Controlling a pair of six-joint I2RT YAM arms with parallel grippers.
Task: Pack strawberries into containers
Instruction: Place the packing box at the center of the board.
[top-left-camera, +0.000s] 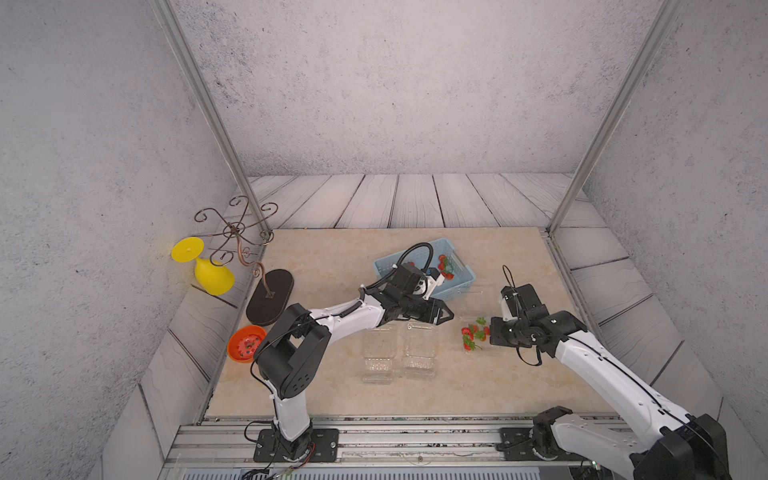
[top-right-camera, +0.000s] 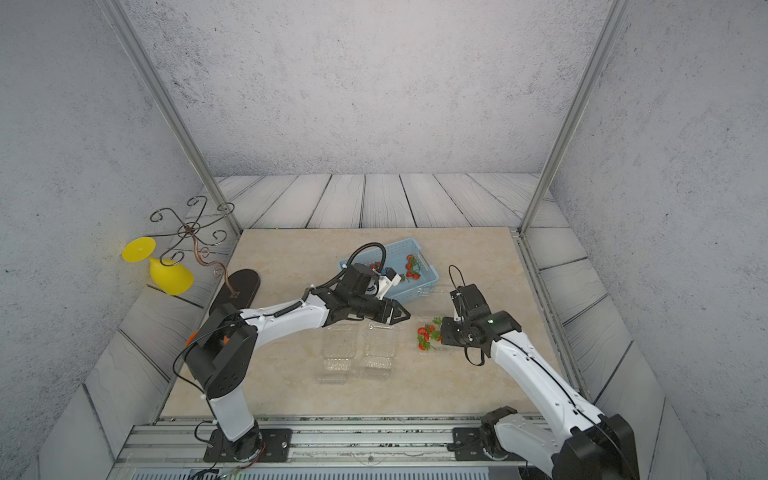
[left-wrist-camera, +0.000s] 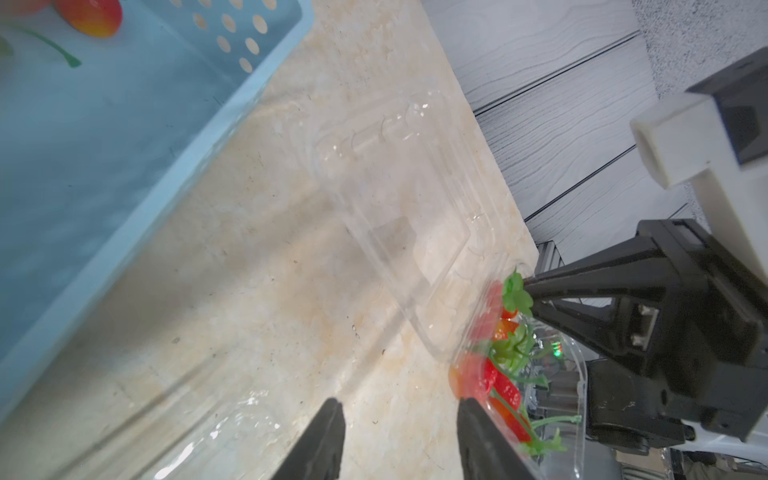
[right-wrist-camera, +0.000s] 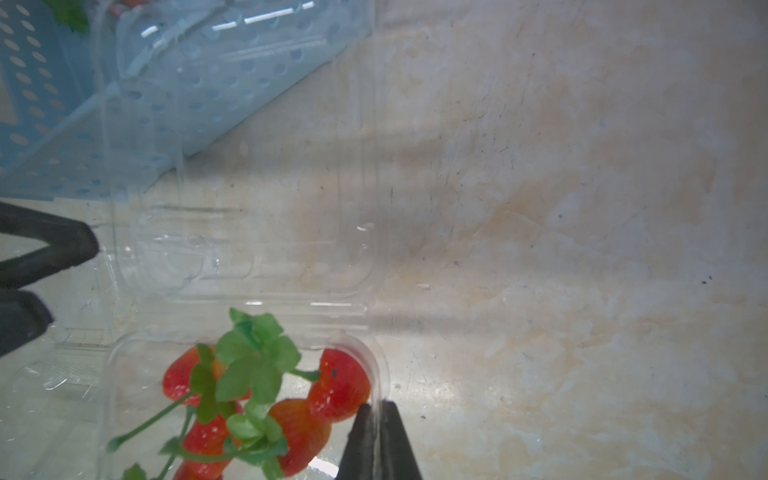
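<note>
Several glossy strawberries fill clear clamshell pinched by right hand; left hand spread empty.

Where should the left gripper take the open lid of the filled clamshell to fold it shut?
Probably the lid at its free ribbed edge nearest the blue basket, coming from the left gripper side. It lies flat, hinged beside the strawberries; the right gripper pinches the clamshell wall.

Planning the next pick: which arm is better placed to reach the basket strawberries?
Probably left: left gripper open, empty, near the blue basket; right gripper is shut on the filled container's rim.
</note>
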